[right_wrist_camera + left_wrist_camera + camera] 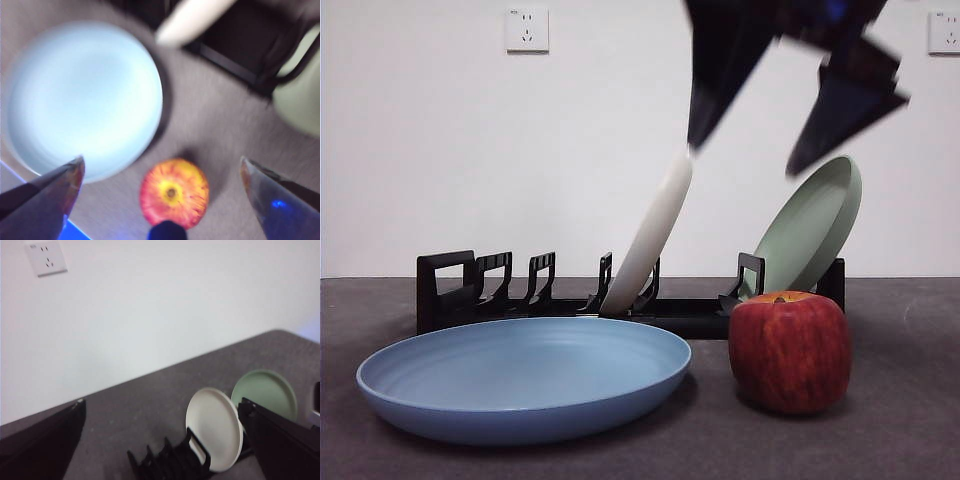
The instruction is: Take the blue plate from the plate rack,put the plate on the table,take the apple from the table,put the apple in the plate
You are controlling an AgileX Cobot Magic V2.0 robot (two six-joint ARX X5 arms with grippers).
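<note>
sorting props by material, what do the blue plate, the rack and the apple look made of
The blue plate: matte light-blue, with only a soft sheen and no glaze glare, so probably plastic or a matte composite; the look leaves ceramic possible. The plate rack: black moulded plastic, judging by its thin, uniform slotted dividers. The apple: red streaked skin with a yellow patch at the stem; real or replica cannot be told.
</note>
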